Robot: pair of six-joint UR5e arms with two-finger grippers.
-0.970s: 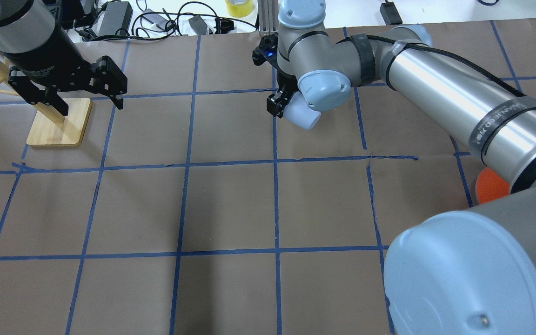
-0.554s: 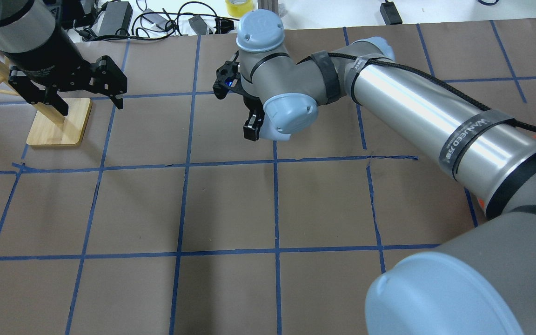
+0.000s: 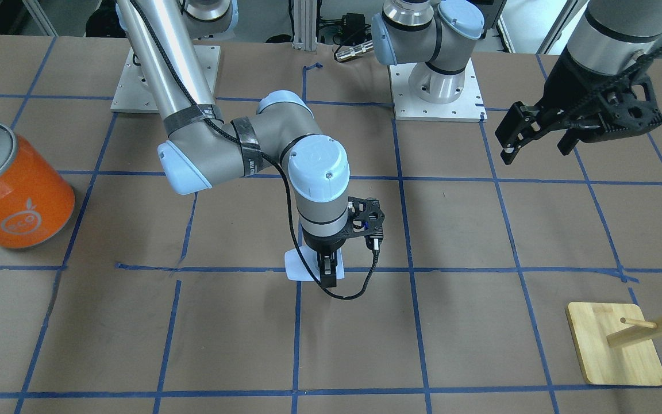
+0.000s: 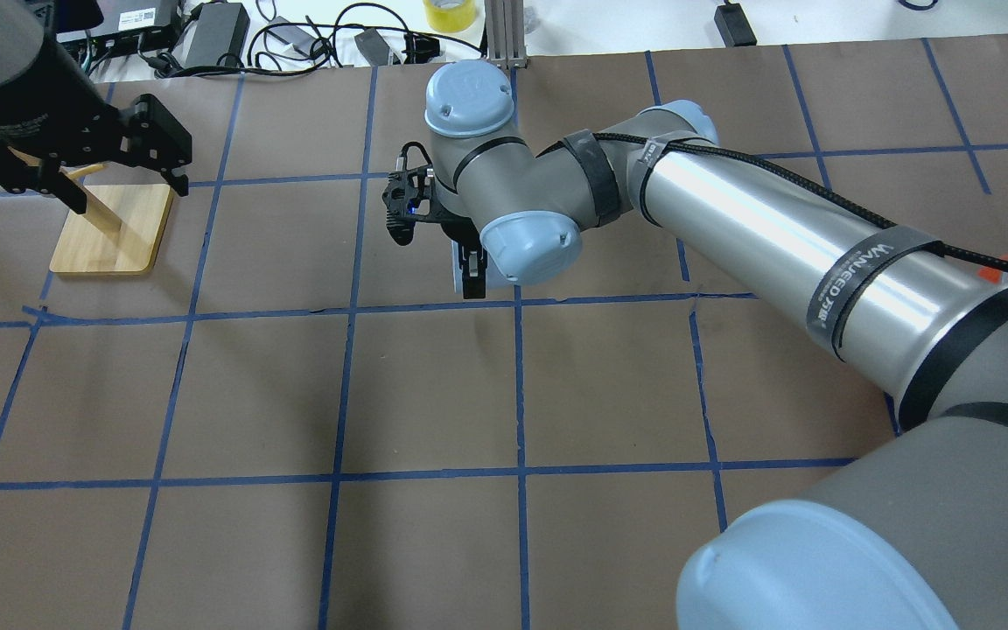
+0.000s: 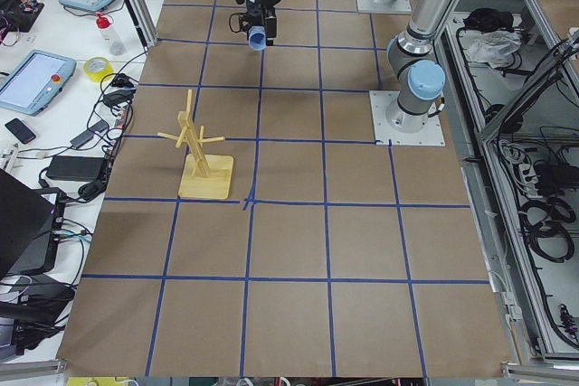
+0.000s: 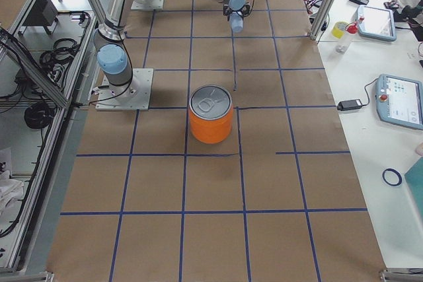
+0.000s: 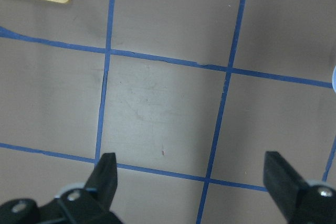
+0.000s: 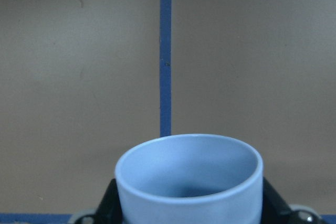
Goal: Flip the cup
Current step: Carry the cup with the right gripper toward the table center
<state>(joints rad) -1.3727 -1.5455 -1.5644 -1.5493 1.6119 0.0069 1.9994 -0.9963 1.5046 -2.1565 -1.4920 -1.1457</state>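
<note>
The pale light-blue cup (image 8: 189, 179) sits between my right gripper's fingers (image 8: 109, 203), its open mouth facing the right wrist camera. In the front-facing view the cup (image 3: 296, 269) hangs low over the table at a blue tape crossing, and I cannot tell if it touches. My right gripper (image 3: 319, 277) points down and is shut on it. The overhead view shows only a sliver of the cup (image 4: 456, 261) beside the right gripper (image 4: 469, 284). My left gripper (image 4: 128, 188) is open and empty, raised far off by the wooden stand.
A large orange can (image 3: 12, 190) with a silver lid stands on the robot's right side of the table. A wooden peg stand (image 4: 110, 229) stands on the far left. Cables and power bricks (image 4: 215, 35) lie beyond the table's far edge.
My right arm has swung left and toward the robot with the cup, turning its wrist to point down. The left gripper has shifted left and farther back.
</note>
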